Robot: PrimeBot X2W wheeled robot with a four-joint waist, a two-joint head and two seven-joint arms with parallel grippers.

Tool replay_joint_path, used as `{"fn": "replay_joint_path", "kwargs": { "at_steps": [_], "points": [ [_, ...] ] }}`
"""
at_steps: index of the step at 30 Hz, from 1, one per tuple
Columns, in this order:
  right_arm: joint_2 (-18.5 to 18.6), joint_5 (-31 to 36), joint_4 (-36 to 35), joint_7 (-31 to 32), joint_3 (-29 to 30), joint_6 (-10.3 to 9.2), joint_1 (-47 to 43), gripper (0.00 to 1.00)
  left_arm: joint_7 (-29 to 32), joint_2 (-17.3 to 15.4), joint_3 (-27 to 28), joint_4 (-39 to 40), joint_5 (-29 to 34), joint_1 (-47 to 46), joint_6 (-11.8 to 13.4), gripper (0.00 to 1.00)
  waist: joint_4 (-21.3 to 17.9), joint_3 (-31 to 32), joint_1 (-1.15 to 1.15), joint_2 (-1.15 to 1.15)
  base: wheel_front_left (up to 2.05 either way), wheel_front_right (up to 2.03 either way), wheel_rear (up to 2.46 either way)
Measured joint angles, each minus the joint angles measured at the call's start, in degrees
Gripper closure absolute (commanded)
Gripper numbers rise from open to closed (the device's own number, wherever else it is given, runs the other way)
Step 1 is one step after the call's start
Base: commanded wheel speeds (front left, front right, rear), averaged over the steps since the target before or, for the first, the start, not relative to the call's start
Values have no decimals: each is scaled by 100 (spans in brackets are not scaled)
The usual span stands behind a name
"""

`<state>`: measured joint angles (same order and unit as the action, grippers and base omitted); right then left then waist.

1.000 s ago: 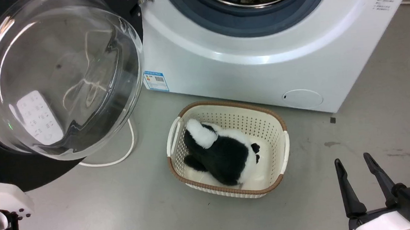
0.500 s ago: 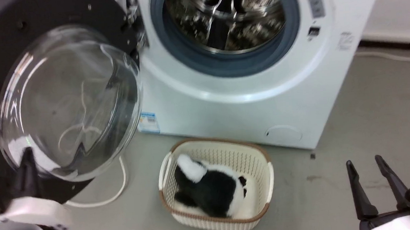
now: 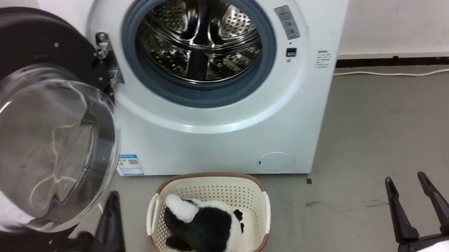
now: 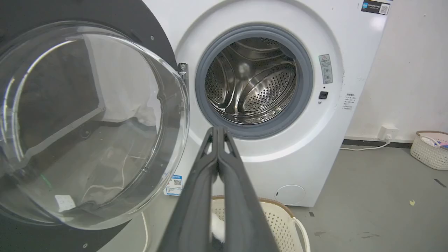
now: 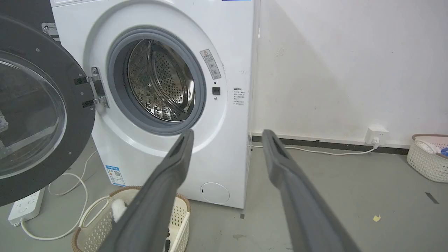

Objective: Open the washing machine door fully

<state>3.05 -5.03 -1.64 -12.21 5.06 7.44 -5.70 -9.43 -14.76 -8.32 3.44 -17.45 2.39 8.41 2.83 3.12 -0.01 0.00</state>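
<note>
My left claw (image 3: 112, 198) is pinched shut on nothing, its two fingers pressed flat together and pointing at the front of the washing machine (image 3: 218, 142) below the drum (image 3: 201, 39). The washing machine door (image 3: 38, 148) lies to that claw's left and a little above it, near but apart as far as the left wrist view shows. It is swung wide on its hinge (image 3: 105, 59), glass bowl bulging toward me, black rim running up and down. My left arm is plainly the nearer one. My right claw (image 3: 405, 178) hangs low on the far side with its fingers spread wide and empty, well apart from the door. I judge the door at or near its full swing; any last push would go leftward against the rim's free edge. The basket (image 3: 208, 179) with the plush toy (image 3: 204, 227) sits just right of my left claw, and a white cable (image 5: 75, 182) lies under the door, so room is mostly up and left.
</note>
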Motion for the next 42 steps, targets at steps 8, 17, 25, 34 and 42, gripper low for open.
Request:
{"fn": "replay_joint_path", "kwargs": {
  "at_steps": [8,17,25,34,42],
  "points": [
    [0,-59,80,35,-76,-1,-140,0,-292,291,-405,-356,140,215,-45,0,-244,3,0,0,0,0,0],
    [0,-59,166,0,-205,0,-135,0,-444,410,-509,-853,318,243,105,0,-433,-63,1,0,0,0,0],
    [0,-60,244,-27,-205,-1,-130,0,-482,457,-501,-980,374,221,108,0,-420,-91,1,0,0,0,0],
    [0,-94,300,-77,-249,0,-108,0,-524,489,-425,-1094,375,196,101,0,-371,-87,1,0,0,0,0],
    [0,-103,314,-101,-280,0,-108,100,-525,550,-344,-912,304,196,-3,100,-370,-85,1,0,0,0,0]
  ]
}}
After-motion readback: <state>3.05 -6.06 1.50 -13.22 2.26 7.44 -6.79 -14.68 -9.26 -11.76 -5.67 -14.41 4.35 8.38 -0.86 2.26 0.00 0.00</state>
